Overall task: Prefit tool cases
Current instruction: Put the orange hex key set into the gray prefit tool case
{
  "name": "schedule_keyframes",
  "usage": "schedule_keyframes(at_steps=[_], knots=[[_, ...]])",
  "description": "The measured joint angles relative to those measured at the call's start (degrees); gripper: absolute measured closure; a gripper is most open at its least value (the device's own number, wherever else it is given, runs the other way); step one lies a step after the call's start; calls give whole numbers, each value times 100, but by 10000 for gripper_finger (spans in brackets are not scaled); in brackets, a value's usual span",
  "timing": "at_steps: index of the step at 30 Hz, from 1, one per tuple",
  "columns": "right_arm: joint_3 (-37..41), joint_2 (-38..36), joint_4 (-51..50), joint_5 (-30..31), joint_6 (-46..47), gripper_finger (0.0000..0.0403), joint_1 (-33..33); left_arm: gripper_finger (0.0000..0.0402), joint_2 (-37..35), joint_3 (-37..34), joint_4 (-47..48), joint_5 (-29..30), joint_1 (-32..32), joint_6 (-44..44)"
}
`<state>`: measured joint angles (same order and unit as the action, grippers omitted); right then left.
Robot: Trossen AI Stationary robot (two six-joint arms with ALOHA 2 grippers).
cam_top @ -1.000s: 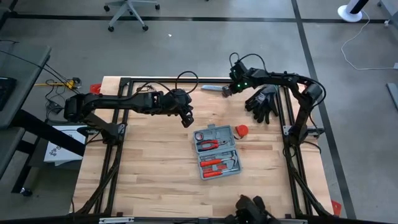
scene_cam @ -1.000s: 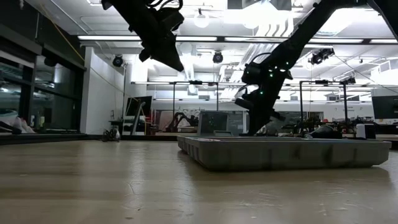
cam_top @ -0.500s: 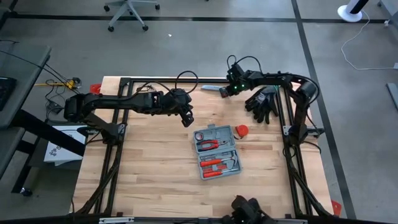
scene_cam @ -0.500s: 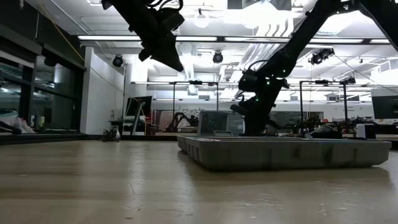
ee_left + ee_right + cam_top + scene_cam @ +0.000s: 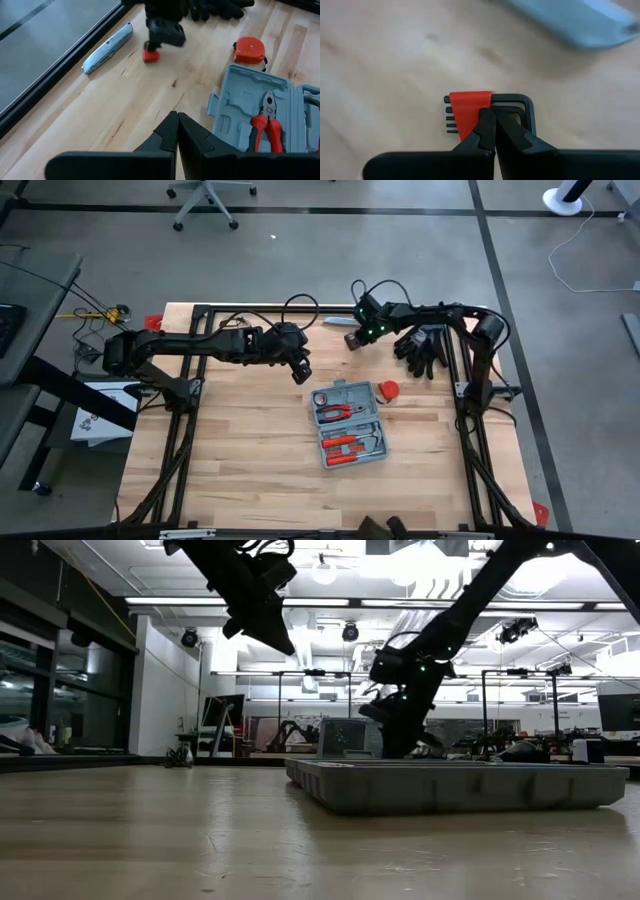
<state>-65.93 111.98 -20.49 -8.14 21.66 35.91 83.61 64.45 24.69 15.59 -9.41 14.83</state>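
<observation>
Tool case [image 5: 347, 423] lying open mid-bench [image 5: 240, 450], recesses up, ready for filling. Right pincer [image 5: 492, 131] pressed shut on the red hex-key set [image 5: 470, 116], carrying it low over the bench. Left pincer [image 5: 176, 131] shut too, hovering beside the case, waiting.

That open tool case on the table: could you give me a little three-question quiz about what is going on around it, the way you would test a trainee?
1. True or false: the tool case is shut.
2. The right gripper is holding: A) black gloves B) a red hex key set C) a red tape measure.
3. Fill in: the left gripper hangs above the ___, shut and empty.

Key: 1 false; 2 B; 3 table.
</observation>
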Motion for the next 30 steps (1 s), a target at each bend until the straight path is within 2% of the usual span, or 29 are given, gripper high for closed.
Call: schedule_keyframes(at_steps=[17, 23, 30], knots=[[20, 22, 221, 89, 1026, 403, -1762, 401, 0, 0, 227, -302, 78, 109], [26, -29, 209, 145, 1094, 403, -1873, 401, 0, 0, 245, -303, 230, 108], [45, -430, 65, 290, 1146, 403, -1832, 401, 0, 0, 244, -226, 440, 160]])
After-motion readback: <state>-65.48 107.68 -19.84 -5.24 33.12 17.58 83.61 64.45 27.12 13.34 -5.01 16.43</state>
